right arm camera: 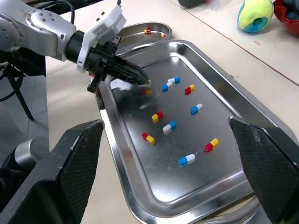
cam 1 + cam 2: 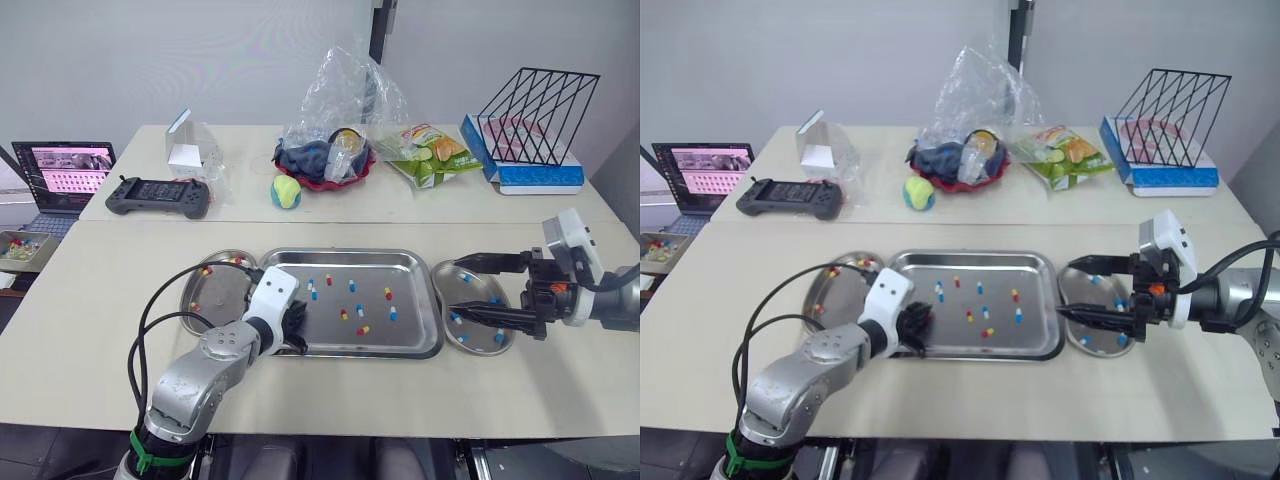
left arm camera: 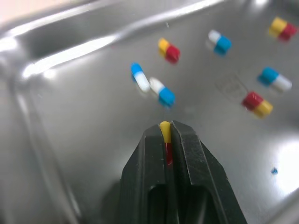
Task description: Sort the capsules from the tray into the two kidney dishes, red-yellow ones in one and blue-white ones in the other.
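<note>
Capsule, red-yellow, sits clamped in the left pincer, whose fingers are pressed together on it with the yellow end protruding. It is held just above the floor of the tray, at the end nearer the counter's left edge. Loose capsules of both colours lie scattered across the tray.

The dish toward the left edge holds red-yellow pieces. The dish toward the right edge holds blue-white ones, and the right pincer hangs over it, fingers wide apart and empty.

Assessment: pick complete, transfer pending. The next move calls for a lift over the tray's rim, a short carry to the left-edge dish, then release.

The counter is pale beige. Its far side carries a game controller, ball, plastic bag and wire rack, with a plain wall behind.
</note>
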